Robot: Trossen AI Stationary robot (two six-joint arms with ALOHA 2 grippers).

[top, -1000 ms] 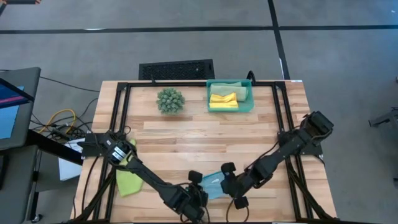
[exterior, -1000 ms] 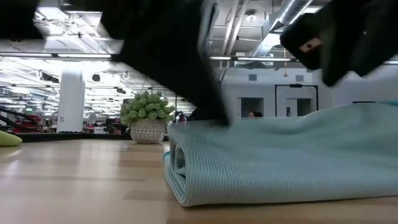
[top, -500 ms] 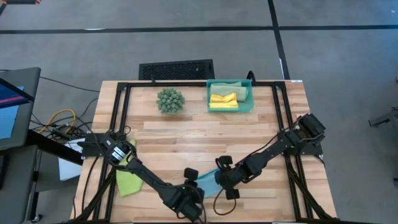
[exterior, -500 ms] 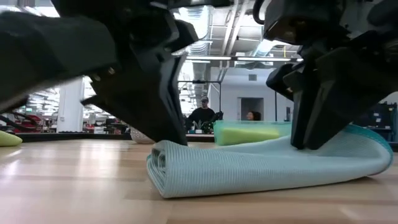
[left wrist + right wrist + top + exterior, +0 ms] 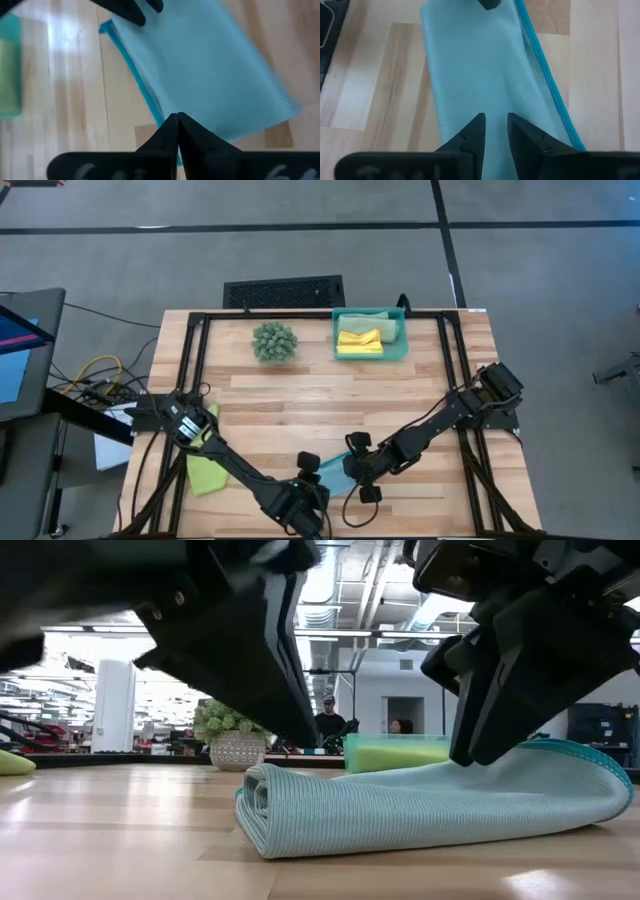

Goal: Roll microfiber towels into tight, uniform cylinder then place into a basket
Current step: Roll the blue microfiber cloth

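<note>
The light blue towel (image 5: 335,473) lies near the table's front edge, folded over on itself, with a rolled end (image 5: 262,802) on the left and a rounded fold (image 5: 605,780) on the right. My left gripper (image 5: 303,480) is shut at the rolled end; its closed tips (image 5: 177,119) stand over the towel's edge. My right gripper (image 5: 358,470) is on the towel's top layer near the right fold. The teal basket (image 5: 400,340) at the far edge holds the yellow towel (image 5: 358,341) and the sage green towel (image 5: 368,318). The lime green towel (image 5: 205,472) lies at the left. My left gripper's shut fingertips (image 5: 170,125) point down at the towel's bound edge (image 5: 150,102) by the rolled end; I cannot tell whether they touch it. My right gripper comes from above, slanting from the table's right, its fingertips (image 5: 476,127) close together on the towel's top layer (image 5: 495,107). One layer or several, I cannot tell. The towel rests on the table.
A spiky green plant ball (image 5: 273,340) stands at the far left of the table, and a black grille (image 5: 283,290) lies beyond the far edge. Bare wood (image 5: 330,395) lies between the towel and the basket. People show in the room behind (image 5: 328,720).
My right gripper has gone toward the table's left edge, bringing the towel's raised right part down and over, so that it now lies folded on the lower layer. The towel's rolled end has slid a little to the left, and my left gripper has gone left with it.
</note>
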